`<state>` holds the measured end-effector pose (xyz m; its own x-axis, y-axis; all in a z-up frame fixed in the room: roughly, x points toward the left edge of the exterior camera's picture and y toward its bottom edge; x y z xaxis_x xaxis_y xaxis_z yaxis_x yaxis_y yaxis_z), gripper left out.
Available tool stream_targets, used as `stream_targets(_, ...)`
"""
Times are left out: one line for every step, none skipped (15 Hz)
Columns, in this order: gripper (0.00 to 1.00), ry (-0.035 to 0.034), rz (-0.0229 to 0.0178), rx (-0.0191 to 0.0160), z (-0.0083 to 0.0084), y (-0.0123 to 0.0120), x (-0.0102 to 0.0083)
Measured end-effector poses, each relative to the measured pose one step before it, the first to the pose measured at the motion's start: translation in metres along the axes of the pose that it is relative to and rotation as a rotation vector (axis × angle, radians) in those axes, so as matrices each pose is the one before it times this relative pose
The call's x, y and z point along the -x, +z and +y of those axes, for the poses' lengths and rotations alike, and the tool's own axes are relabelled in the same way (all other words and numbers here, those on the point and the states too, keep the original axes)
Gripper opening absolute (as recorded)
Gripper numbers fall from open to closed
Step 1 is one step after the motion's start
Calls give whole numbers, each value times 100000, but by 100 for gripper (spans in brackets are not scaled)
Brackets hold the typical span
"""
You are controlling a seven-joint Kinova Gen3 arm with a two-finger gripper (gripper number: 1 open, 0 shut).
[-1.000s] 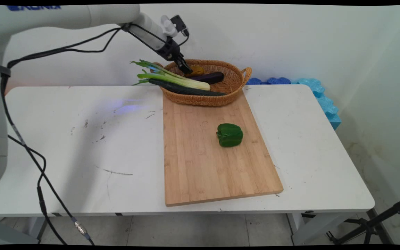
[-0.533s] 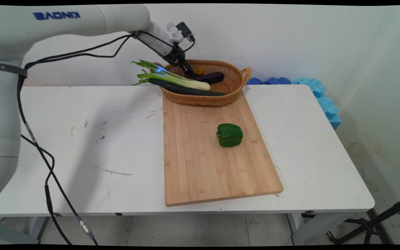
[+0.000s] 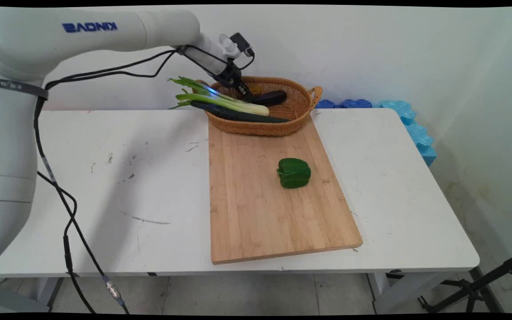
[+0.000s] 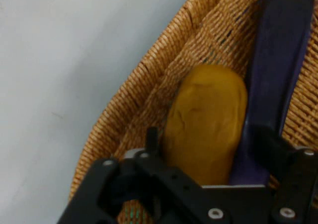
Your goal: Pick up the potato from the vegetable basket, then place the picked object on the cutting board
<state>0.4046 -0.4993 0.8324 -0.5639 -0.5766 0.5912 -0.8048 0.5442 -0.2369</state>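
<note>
The black claw point(image 3: 247, 94) reaches down into the wicker basket point(image 3: 302, 116) at the far side of the white surface point(image 3: 105, 186). In the hand view its 2 fingers point(image 4: 151, 137) stand apart, 1 on each side of a yellow-brown potato point(image 4: 206, 122), not clearly pressing on it. The potato lies against the basket's woven wall, and a dark purple eggplant point(image 4: 276, 75) lies just beside it, touching its side.

In the main view the eggplant point(image 3: 270, 98) rests inside the basket behind a pale green leek point(image 3: 220, 100) and a dark green cucumber point(image 3: 238, 116); both of these stick out over the basket's left rim. The basket sits on the far end of a wooden cutting board point(image 3: 256, 213). A green bell pepper point(image 3: 294, 172) lies on the board, well apart from the basket. Blue foam pieces point(image 3: 409, 122) lie against the wall past the surface's far right corner
</note>
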Motion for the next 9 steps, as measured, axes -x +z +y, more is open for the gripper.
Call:
stream_targets(0,-351,-9,-73,51,179,-36)
stream_targets(0,-447,-49,-97,14,151,47)
stream_targets(0,-386,-29,18,70,162,-9)
stream_targets(0,-484,-52,-70,45,156,47)
stream_targets(0,-168,18,-14,39,79,-12)
stream_targets(0,-84,45,-31,22,38,-17)
stream_targets(0,-119,93,-105,-4,-6,11)
stream_targets(0,-11,109,-52,11,2,-36)
stream_targets(0,47,151,-93,19,-22,-54)
